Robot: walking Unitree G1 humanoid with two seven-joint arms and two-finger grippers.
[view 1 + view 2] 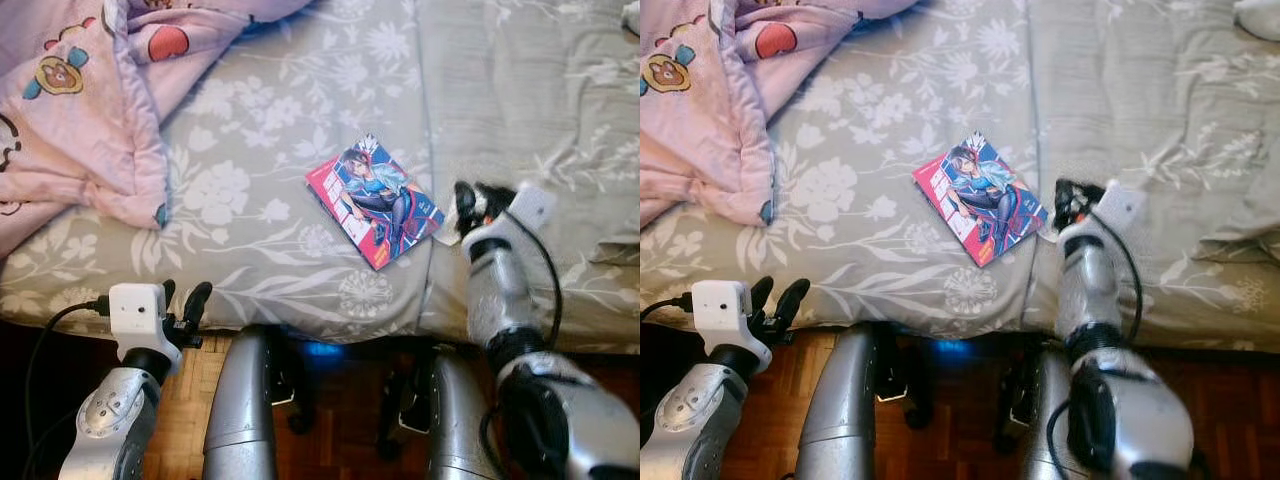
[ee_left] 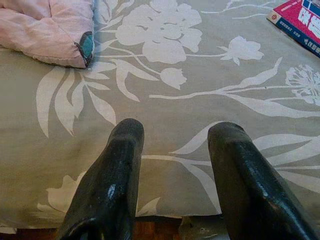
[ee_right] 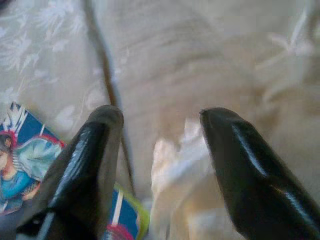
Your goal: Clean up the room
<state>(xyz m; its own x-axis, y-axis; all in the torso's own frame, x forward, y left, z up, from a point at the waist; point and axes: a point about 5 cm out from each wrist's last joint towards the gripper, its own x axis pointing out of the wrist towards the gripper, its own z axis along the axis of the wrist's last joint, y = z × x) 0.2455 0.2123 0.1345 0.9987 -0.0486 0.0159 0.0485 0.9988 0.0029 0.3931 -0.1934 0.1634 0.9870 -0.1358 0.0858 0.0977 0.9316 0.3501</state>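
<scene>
Step in hand: the approach to the crumpled white tissue is judged to be under way; nothing is gripped yet.
Right tool [image 3: 160,150]: it is held low over the bed [image 1: 500,100], its fingers spread apart with a crumpled white tissue between them. In the head views it is seen just beyond the book's nearest corner.
Book: a colourful illustrated cover is seen lying flat on the grey floral sheet [image 2: 165,90], just beside the right tool on its inner side, close to the seam between the two bed covers. Whether the finger touches its corner cannot be told.
Left tool [image 2: 175,175]: it is held at the near edge of the bed, fingers spread and empty; the book lies well ahead of it and off toward the right tool.
Pink blanket [image 1: 70,110]: it is bunched on the bed, ahead of the left tool and to its outer side, well apart from the book.
Next move, as judged: the right tool would need to close its fingers on the tissue. Since the tissue lies on soft bedding, a low grip is called for, and sheet fabric could be pinched with it.
</scene>
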